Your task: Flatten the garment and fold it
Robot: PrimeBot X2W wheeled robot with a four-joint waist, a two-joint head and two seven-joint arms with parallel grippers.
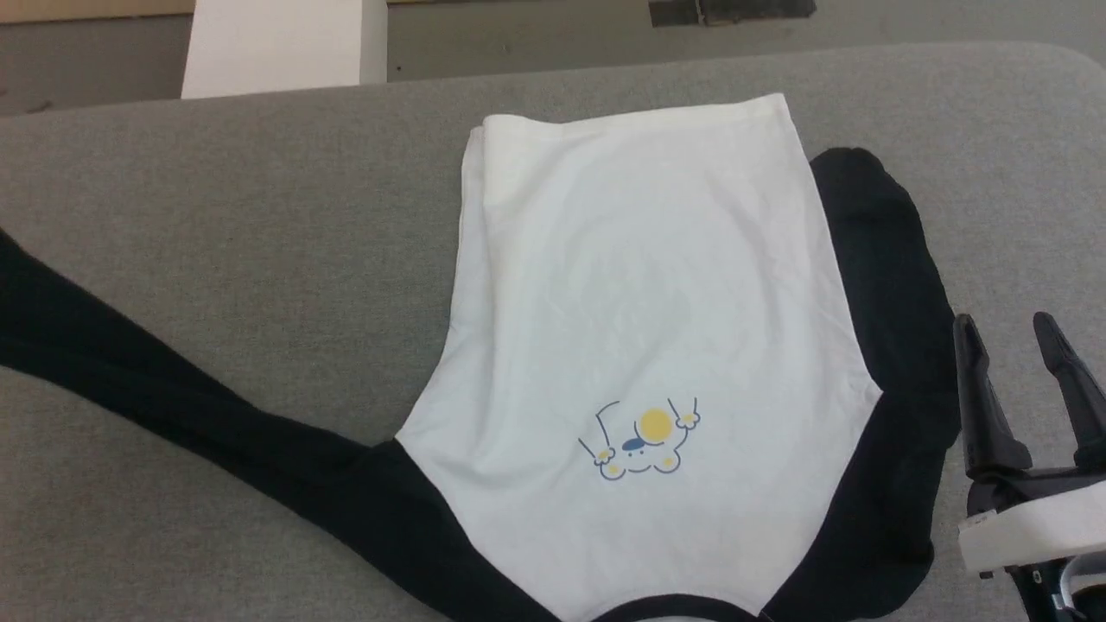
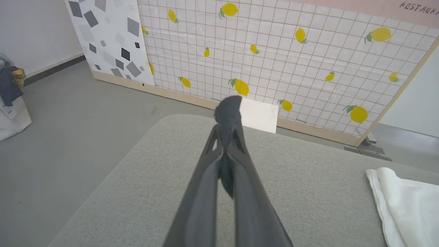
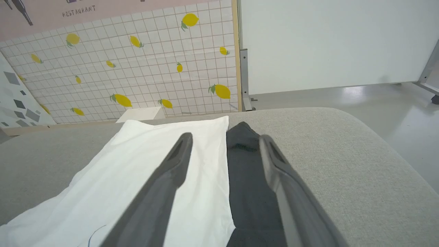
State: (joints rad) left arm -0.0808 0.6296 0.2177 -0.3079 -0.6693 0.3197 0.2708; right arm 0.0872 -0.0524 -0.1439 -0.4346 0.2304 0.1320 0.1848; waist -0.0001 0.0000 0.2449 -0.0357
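The garment [image 1: 639, 285], a white T-shirt with black sleeves, lies face up on the grey table [image 1: 259, 216], collar toward me and hem at the far side. Its small cartoon print [image 1: 644, 441] sits near the collar. One black sleeve [image 1: 173, 389] stretches out to the left edge of the head view. In the left wrist view my left gripper [image 2: 224, 137] is shut on that sleeve's tip [image 2: 228, 113], which pokes out past the fingertips. The other sleeve [image 1: 890, 285] lies folded along the shirt's right side. My right gripper [image 1: 1011, 333] stands open just right of it, above the sleeve [image 3: 245, 171] in its wrist view.
A white box [image 1: 276, 43] stands on the floor beyond the table's far edge, in front of a lemon-patterned panel [image 2: 274, 51]. A pale bag [image 2: 10, 113] sits on the floor at the far left. The table's rounded corner [image 3: 343, 116] drops off to the right.
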